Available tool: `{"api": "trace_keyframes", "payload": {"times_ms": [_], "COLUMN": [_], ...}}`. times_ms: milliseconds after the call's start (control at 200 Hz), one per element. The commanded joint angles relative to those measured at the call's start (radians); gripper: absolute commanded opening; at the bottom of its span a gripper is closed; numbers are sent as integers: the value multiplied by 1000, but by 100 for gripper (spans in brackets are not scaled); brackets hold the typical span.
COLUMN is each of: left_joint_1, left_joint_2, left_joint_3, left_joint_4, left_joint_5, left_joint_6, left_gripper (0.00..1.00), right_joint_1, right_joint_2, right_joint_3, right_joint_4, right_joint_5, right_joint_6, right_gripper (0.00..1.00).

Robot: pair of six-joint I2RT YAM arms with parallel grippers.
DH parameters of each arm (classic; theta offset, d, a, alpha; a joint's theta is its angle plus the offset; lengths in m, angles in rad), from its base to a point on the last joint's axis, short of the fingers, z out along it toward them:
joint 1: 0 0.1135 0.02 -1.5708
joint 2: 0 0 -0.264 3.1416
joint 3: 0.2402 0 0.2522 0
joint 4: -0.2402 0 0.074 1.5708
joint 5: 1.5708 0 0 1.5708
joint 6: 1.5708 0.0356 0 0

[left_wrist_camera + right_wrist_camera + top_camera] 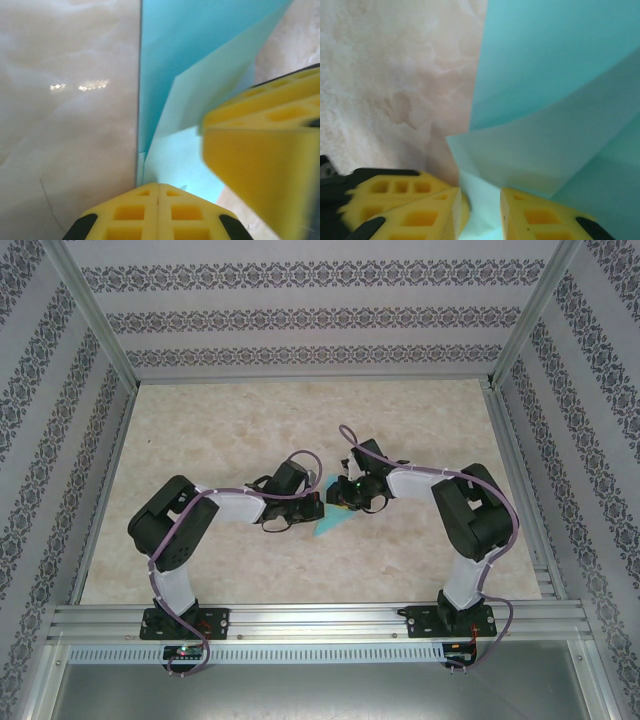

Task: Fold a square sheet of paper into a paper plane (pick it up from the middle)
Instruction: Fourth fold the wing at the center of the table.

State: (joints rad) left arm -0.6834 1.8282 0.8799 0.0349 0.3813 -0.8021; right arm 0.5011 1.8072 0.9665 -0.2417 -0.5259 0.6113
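Marble table (200, 420) below me, wide and pale. Paper plane (330, 525) half-folded, lying mid-table, teal corner poking toward near side. One flap raised, paler underside showing. My right claw (480, 200): jaws apart, that flap standing in the gap. My left claw (158, 186): pads pressed together, shut, at plane's folded edge. Pinching paper or not, can't tell.

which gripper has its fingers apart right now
The right gripper: a gap shows between its yellow fingers, with turquoise paper in it. The left gripper has its fingers pressed flat together.
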Motion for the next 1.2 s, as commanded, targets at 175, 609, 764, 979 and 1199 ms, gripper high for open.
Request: {"api": "trace_keyframes", "payload": {"times_ms": [175,609,764,979,1199], "left_joint_1": [-7,-7,-7,-8,-8], "left_joint_2": [16,15,17,13,-32], "left_joint_3": [-1,1,2,6,14], "left_joint_4": [-33,-39,-41,-38,-25], "left_joint_5": [-16,-19,-18,-9,-1], "left_joint_6": [20,20,22,22,21], "left_gripper": [2,2,2,2,3], "right_joint_1": [-14,-18,-16,-8,19], "right_joint_2": [-84,-8,16,56,116], "right_joint_3": [9,67,84,100,150], "right_joint_4": [-78,-120,-119,-152,-274], "right_joint_5": [97,149,145,175,290], "right_joint_6": [15,7,5,8,3], "right_gripper": [28,38,37,33,33]}}
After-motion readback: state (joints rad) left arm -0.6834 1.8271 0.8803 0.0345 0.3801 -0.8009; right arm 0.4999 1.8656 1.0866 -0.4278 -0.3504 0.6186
